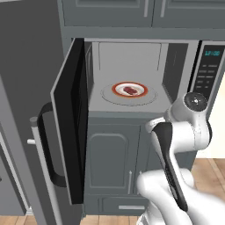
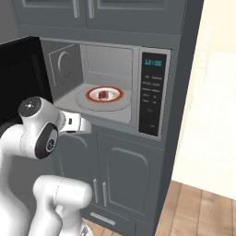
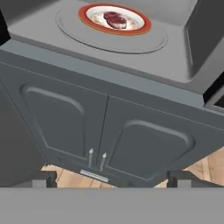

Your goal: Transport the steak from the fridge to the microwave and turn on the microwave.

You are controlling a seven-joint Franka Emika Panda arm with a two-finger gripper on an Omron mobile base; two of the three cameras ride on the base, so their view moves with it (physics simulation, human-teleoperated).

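The microwave (image 1: 132, 110) (image 2: 110, 117) stands open, its dark door (image 1: 70, 123) swung out to the left. Inside it, the steak (image 1: 130, 91) (image 2: 103, 95) (image 3: 114, 19), a small dark red slab, lies on a white plate with an orange-red rim (image 1: 115, 89) (image 2: 90, 96) (image 3: 146, 26) on the round turntable (image 1: 149, 96). My gripper (image 3: 113, 179) is open and holds nothing; it hangs in front of and below the microwave's opening, apart from the plate. The fridge (image 1: 22, 66), with its long bar handle (image 1: 44, 176), stands grey at the far left.
The button panel with its clock (image 1: 207, 70) (image 2: 152, 94) sits right of the cavity. Grey cabinet doors with small handles (image 3: 97, 158) lie under the microwave and more cabinets (image 1: 145, 13) above. The open door juts out toward me on the left. Wooden floor (image 2: 203, 212) is below.
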